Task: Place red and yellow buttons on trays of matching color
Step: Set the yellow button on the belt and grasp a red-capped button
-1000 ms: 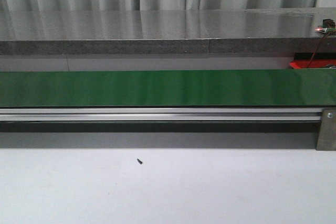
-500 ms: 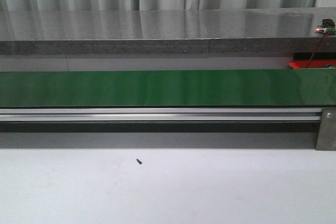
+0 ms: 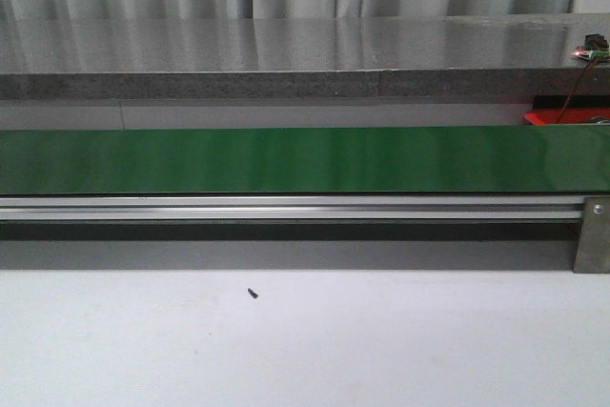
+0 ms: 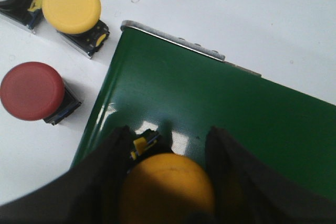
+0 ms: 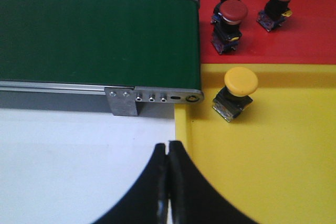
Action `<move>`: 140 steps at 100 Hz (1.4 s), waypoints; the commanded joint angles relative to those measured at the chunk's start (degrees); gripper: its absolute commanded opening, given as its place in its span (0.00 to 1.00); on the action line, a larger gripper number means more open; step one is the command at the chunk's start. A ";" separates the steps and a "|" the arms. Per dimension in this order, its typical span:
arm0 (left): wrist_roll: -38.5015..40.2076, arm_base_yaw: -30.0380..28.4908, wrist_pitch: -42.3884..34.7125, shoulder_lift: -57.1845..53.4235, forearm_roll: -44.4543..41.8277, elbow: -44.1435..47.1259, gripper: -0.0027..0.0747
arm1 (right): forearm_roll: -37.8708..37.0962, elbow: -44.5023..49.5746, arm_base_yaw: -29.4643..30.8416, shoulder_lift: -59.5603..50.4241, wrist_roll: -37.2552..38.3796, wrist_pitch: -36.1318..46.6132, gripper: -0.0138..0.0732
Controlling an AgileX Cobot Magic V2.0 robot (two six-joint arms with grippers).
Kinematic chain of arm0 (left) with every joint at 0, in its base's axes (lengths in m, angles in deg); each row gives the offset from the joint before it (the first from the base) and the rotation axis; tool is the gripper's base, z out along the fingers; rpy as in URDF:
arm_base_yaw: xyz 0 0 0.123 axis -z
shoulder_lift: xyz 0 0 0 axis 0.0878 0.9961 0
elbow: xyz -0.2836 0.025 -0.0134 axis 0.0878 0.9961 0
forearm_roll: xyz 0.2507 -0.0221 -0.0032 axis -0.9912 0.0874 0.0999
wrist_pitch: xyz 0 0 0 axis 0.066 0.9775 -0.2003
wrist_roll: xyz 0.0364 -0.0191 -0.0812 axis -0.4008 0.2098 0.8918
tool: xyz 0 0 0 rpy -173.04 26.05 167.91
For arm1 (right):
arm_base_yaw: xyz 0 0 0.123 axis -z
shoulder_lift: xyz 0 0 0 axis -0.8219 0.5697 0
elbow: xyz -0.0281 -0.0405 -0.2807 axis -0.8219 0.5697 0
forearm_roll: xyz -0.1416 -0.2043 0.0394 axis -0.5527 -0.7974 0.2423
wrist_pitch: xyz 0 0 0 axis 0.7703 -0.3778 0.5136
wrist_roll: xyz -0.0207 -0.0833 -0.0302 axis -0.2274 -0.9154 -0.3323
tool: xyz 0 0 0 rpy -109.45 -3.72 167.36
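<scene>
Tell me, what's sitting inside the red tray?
Three red buttons sit in the red tray, all upright on dark bases. The tray runs past the picture's edge, so anything further along is hidden.

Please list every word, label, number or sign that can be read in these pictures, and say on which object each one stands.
None can be read.
Yellow button base in the left wrist view: a yellow patch with dark marks, too blurred to read.
Red buttons and the yellow button on the trays: coloured patches on the bases, too small to read.
Green belt: no print visible.
</scene>
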 commanded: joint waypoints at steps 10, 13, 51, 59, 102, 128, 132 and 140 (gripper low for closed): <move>-1.82 0.48 -2.40 -2.80 2.55 -1.46 0.68 | 0.06 -1.31 0.02 0.03 -0.02 3.57 0.08; -1.82 0.48 -2.30 -2.90 3.03 -1.46 0.73 | 0.06 -1.31 0.02 0.03 -0.02 3.57 0.08; -2.06 -2.07 -3.73 -10.61 4.02 -1.46 0.78 | 0.06 -1.31 0.02 0.03 -0.02 3.57 0.08; -0.53 -4.08 -3.76 -10.88 3.62 -1.46 0.77 | 0.06 -1.31 0.02 0.03 -0.02 3.57 0.08; 0.91 -10.24 -4.60 -3.35 3.62 -1.46 0.77 | 0.06 -1.31 0.02 0.03 -0.02 3.57 0.08; 2.14 -10.24 -7.16 2.78 3.73 -1.46 0.77 | 0.06 -1.31 0.02 0.03 -0.02 3.57 0.08; 2.14 -10.24 -7.69 3.40 3.73 -1.46 0.77 | 0.06 -1.31 0.02 0.03 -0.02 3.57 0.08; 2.14 -10.24 -9.29 4.22 4.38 -1.46 0.77 | 0.06 -1.31 0.02 0.03 -0.02 3.57 0.08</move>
